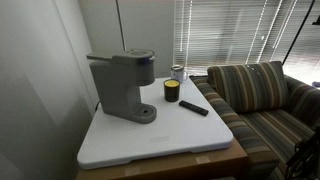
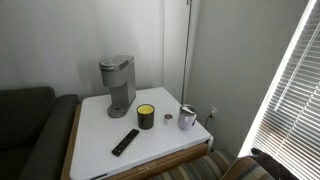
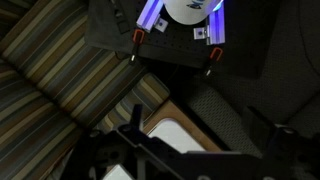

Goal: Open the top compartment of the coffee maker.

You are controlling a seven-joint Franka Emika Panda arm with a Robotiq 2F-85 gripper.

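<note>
The hand (image 3: 150,150) shows only in the wrist view, dark and blurred, its fingers wide open.

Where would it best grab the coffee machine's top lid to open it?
Probably the top compartment's darker front edge, approached from the front, where the head overhangs the drip base, then lifted. The top is rounded and smooth, so that lip looks like the only catchable part. The hinge isn't visible.
</note>
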